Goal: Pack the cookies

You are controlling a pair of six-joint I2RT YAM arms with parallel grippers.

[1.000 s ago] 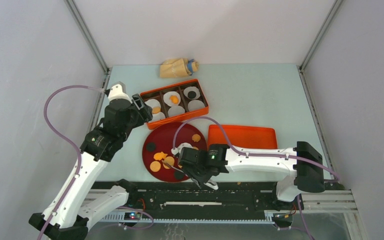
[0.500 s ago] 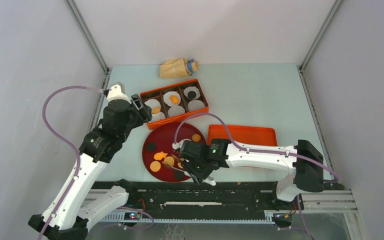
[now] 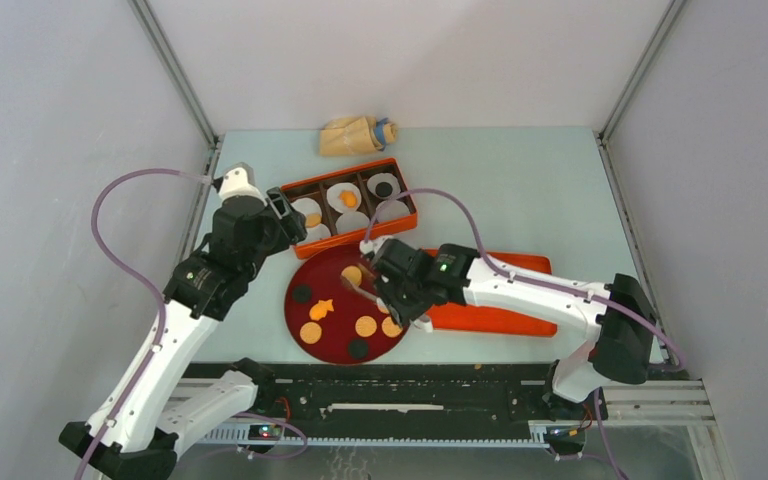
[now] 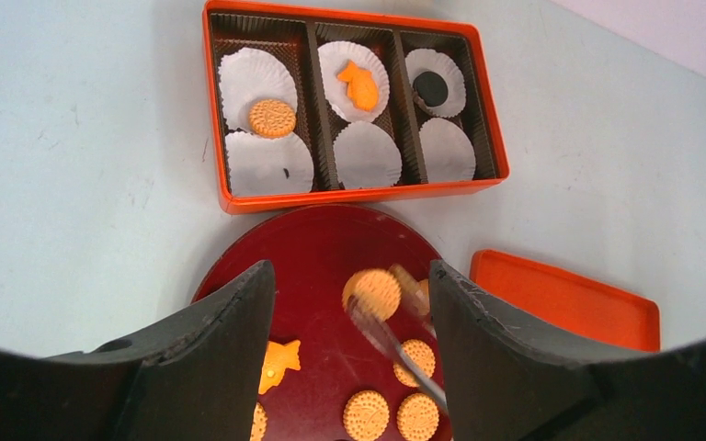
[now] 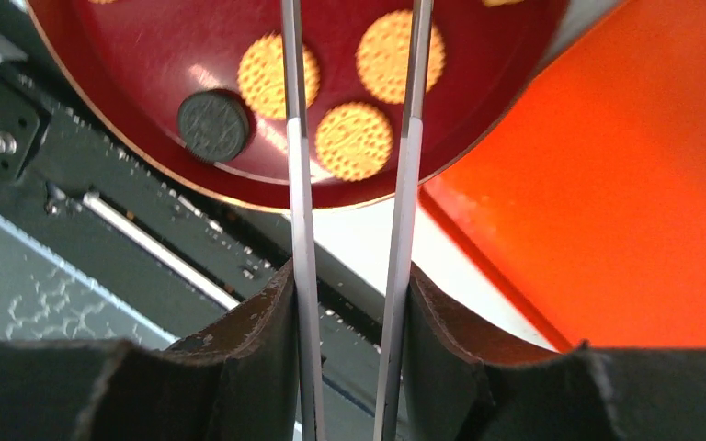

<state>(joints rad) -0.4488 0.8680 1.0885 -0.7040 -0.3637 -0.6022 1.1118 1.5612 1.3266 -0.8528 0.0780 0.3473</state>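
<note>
Several cookies lie on the dark red plate (image 3: pixel 332 268): orange rounds (image 3: pixel 365 326), a fish-shaped one (image 3: pixel 321 309) and dark ones (image 3: pixel 302 294). My right gripper (image 3: pixel 392 288) is shut on metal tongs (image 5: pixel 296 184). The tongs pinch an orange round cookie (image 3: pixel 352 274) above the plate's far half; it also shows in the left wrist view (image 4: pixel 373 292). The orange box (image 4: pixel 217 110) holds white liners with a round cookie (image 4: pixel 271 118), a fish cookie (image 4: pixel 362 84) and a dark cookie (image 4: pixel 430 88). My left gripper (image 3: pixel 285 222) is open and empty, left of the box.
The orange lid (image 3: pixel 495 275) lies right of the plate, under my right arm. A tan pouch with a blue cap (image 3: pixel 358 135) lies at the table's back. The black rail (image 5: pixel 147 230) runs just beyond the plate's near edge.
My right gripper has moved from the plate's near edge toward its far side, and the tongs have lifted an orange cookie. The left arm has hardly moved.
</note>
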